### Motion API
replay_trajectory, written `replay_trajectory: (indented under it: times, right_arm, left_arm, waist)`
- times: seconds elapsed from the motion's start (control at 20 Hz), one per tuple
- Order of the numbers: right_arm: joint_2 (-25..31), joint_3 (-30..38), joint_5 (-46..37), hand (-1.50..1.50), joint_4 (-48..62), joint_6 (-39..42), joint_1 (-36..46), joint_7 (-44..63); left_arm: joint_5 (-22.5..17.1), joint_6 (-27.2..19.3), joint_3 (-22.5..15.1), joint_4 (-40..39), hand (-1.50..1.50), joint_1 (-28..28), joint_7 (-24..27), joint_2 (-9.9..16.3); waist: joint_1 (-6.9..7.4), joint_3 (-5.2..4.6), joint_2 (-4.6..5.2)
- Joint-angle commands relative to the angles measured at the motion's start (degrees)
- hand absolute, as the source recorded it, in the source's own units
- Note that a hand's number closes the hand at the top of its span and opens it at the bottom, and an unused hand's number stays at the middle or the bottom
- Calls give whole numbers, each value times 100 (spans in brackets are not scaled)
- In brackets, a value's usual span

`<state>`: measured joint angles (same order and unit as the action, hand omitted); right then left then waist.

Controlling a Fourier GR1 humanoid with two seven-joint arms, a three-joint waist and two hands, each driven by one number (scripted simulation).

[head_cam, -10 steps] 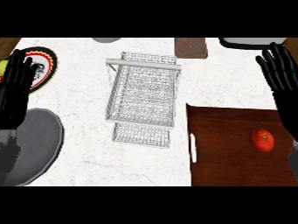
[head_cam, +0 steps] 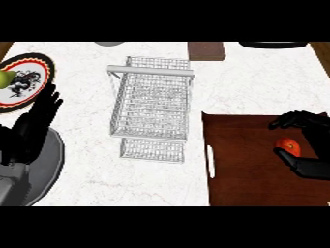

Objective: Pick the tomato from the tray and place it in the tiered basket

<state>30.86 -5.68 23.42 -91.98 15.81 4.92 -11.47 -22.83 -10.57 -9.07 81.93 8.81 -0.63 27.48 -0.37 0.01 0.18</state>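
Right hand (head_cam: pixel 317 145) curled around one tomato (head_cam: pixel 289 144) on one tray (head_cam: pixel 242 164); left hand (head_cam: pixel 28 133) spread.

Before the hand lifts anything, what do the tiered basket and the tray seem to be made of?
Tiered basket: looks like pale metal wire, since the counter shows through its open grid. Tray: looks like dark reddish-brown wood with a matte finish, and faint grain shows. A light handle sits on its left edge.

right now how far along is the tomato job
Early. Done: the right hand has come down over the tray. In hand: its fingers curl around the tomato, which is not yet lifted. Left: carry it to the basket, which holds nothing. The left hand rests open.
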Motion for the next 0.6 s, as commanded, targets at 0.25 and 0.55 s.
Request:
replay_trajectory:
  times: [0.25, 0.55]
  right_arm:
    - [673, 820, -518, -150, 1754, 1111, 51, -1535]
    - [2171, 864, -1885, -150, 1061, 844, 275, -1252]
  left_arm:
    - [-35, 304, -35, 488, 0, -445, -491, 61]
    - [90, 141, -157, 557, 0, -283, -720, -6]
  waist:
    - [88, 7, -10]
    - [31, -3, -36]
